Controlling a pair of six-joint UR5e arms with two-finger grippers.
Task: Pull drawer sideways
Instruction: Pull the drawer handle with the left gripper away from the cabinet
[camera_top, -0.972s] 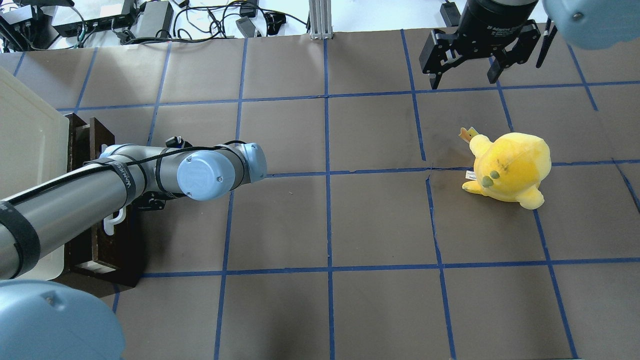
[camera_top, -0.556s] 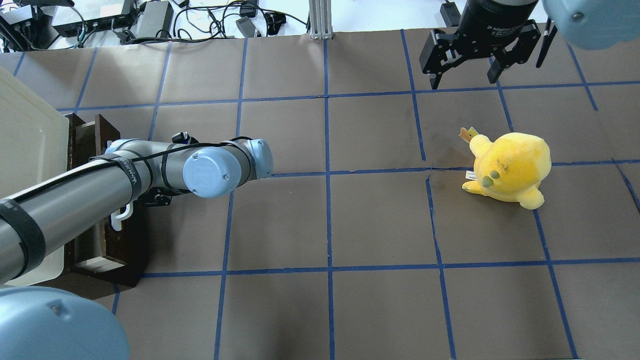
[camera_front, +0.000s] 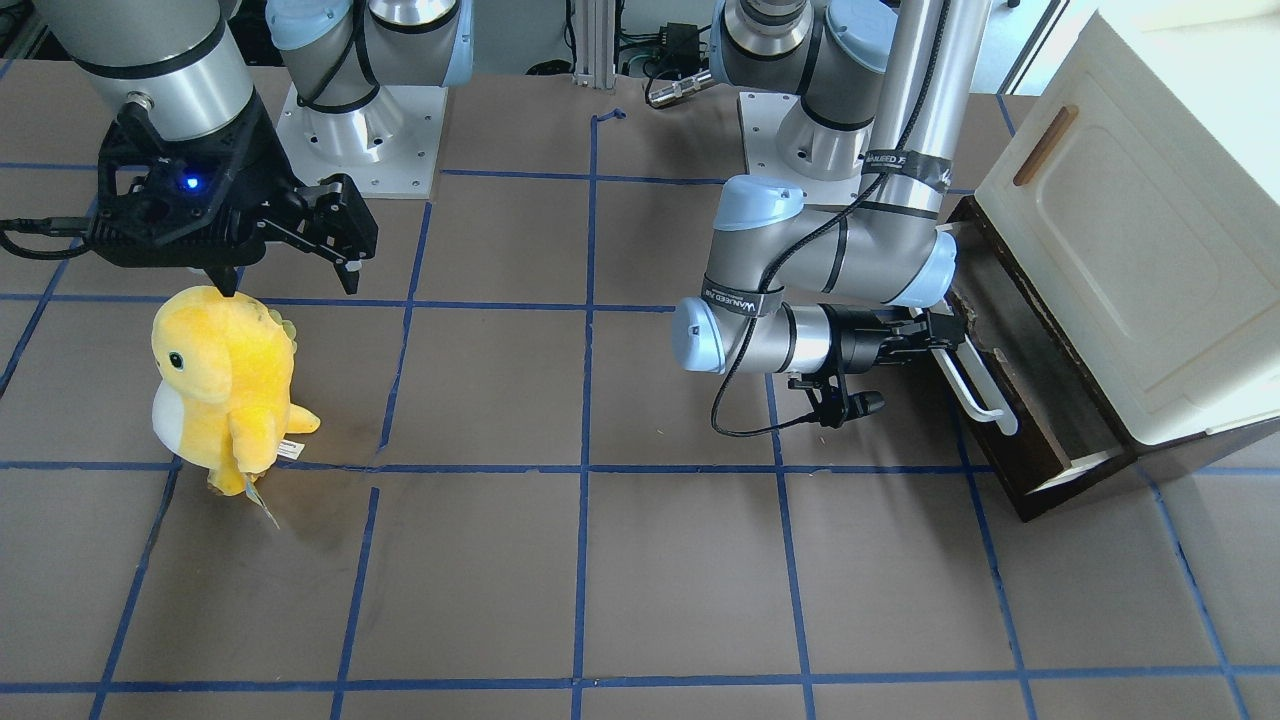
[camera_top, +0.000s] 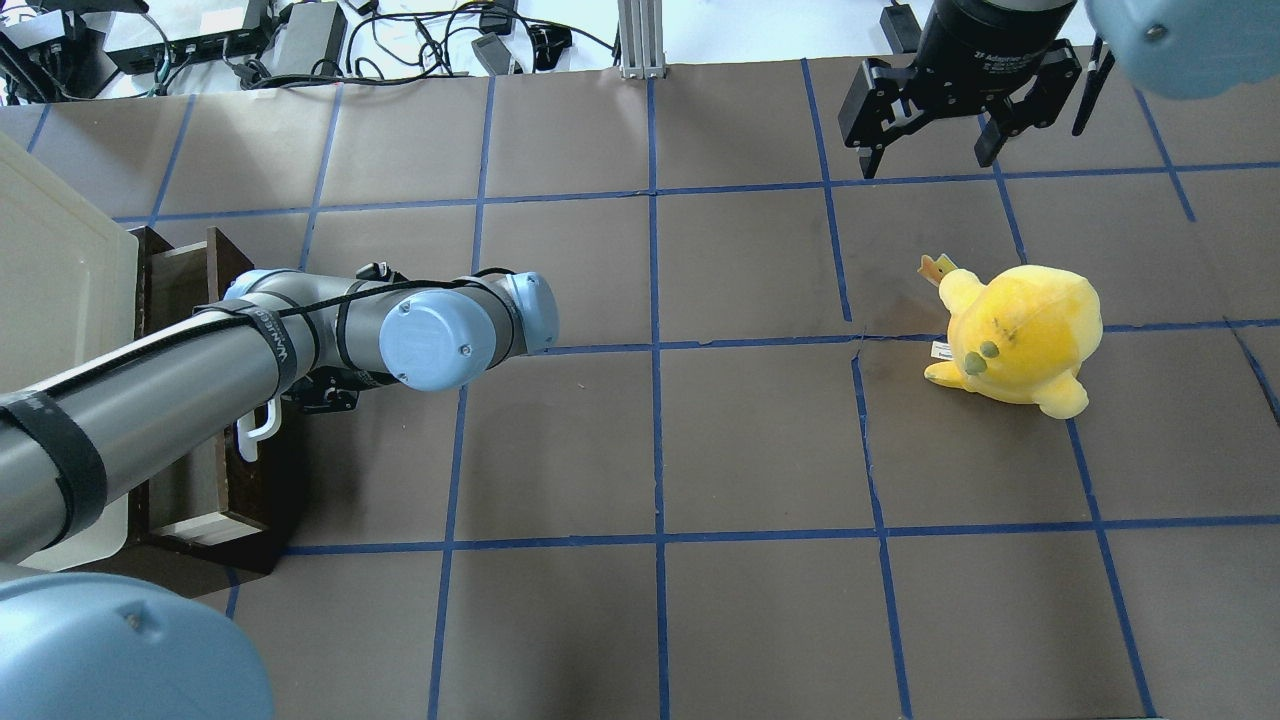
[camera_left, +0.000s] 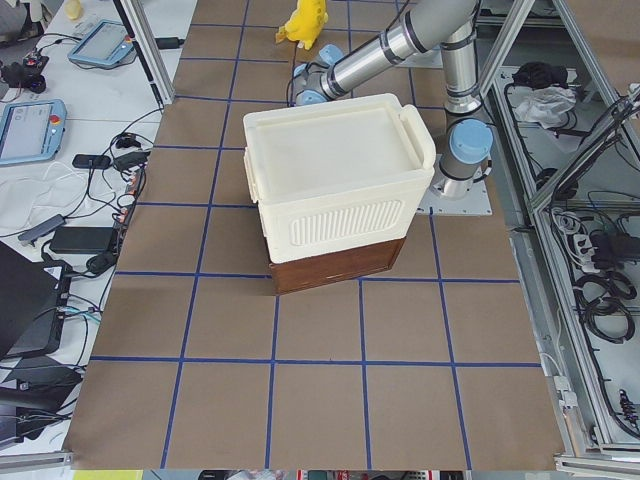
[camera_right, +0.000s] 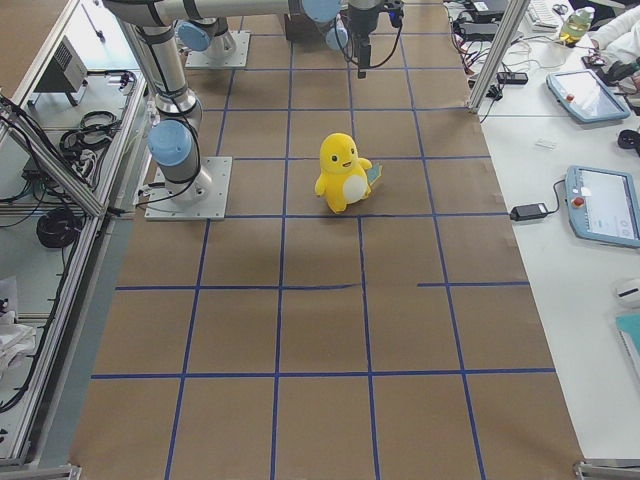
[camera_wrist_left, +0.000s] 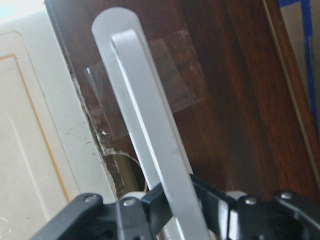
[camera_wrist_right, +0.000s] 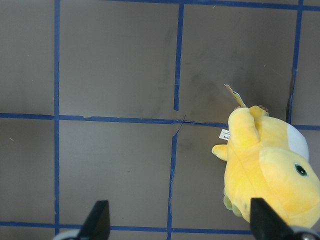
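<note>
The drawer (camera_top: 268, 480) has a dark brown front, a long white bar handle (camera_top: 254, 432) and a brown wood inside (camera_top: 185, 290). It stands partly pulled out from under the cream cabinet (camera_top: 50, 290). My left gripper (camera_front: 945, 335) is shut on the white handle (camera_front: 978, 388). The left wrist view shows its fingers (camera_wrist_left: 150, 207) closed around the bar (camera_wrist_left: 150, 130) in front of the brown drawer front (camera_wrist_left: 235, 100). In the overhead view the gripper is mostly hidden under the forearm. My right gripper (camera_top: 928, 160) is open and empty, hovering far from the drawer.
A yellow plush toy (camera_top: 1020, 335) stands on the brown gridded table, just below my right gripper (camera_front: 290, 280); it also shows in the right wrist view (camera_wrist_right: 270, 170). The cabinet door panel with a small brown handle (camera_front: 1045, 145) stands upright above the drawer.
My left arm has moved to the right in the overhead view with the handle in its grip. The drawer has slid further out of the cabinet. The right arm and plush have not moved.
</note>
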